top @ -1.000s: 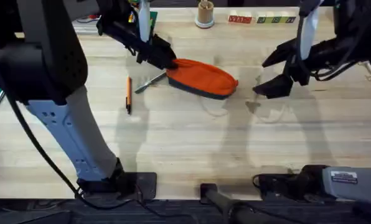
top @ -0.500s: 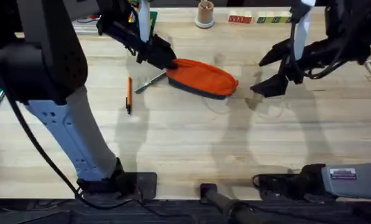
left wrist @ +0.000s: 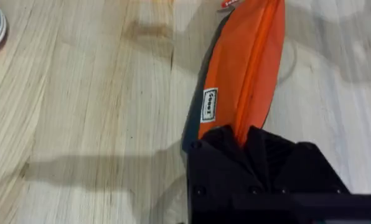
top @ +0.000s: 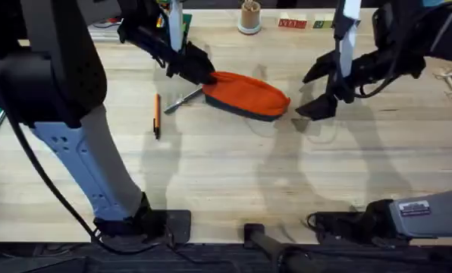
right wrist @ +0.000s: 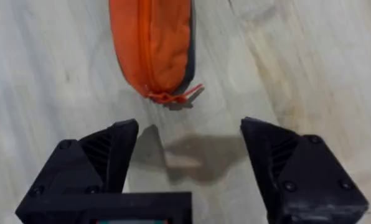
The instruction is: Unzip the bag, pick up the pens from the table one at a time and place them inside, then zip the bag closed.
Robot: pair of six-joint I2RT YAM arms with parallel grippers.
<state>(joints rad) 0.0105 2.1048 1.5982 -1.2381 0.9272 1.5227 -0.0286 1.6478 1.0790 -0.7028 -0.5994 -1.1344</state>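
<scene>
Jaws first: my left gripper (top: 202, 74) is clamped down on the near end of the bag (top: 249, 94), its black fingers (left wrist: 260, 155) closed over the ridge where the zipper runs, as my left wrist view shows the orange fabric running straight out from between them. My right gripper (top: 317, 92) is spread wide and grasping nothing, hanging above the table (top: 226, 167) just beside the bag's other end; from my right wrist view the two black fingers (right wrist: 104, 155) stand well apart with bare wood between them, and a small orange zipper pull (right wrist: 176, 96) sticks out of the rounded bag end beyond them. The bag itself lies on the table in the middle of the far half, long axis running roughly left to right, orange on top with its dark navy strip along the near edge, and its zipper looks closed along the length I can see. A small white label (left wrist: 209, 104) sits on its side. Touching or nearly touching the bag's left end, close under my left gripper, lies the silvery grey pen (top: 182, 99), angled on the wood. Farther left, well apart from the bag, the orange pen (top: 157, 114) lies nearly straight toward me, its black end nearest my bases. At the far edge of the table stand a small round cup (top: 249, 17) and a row of coloured blocks (top: 317, 23).
</scene>
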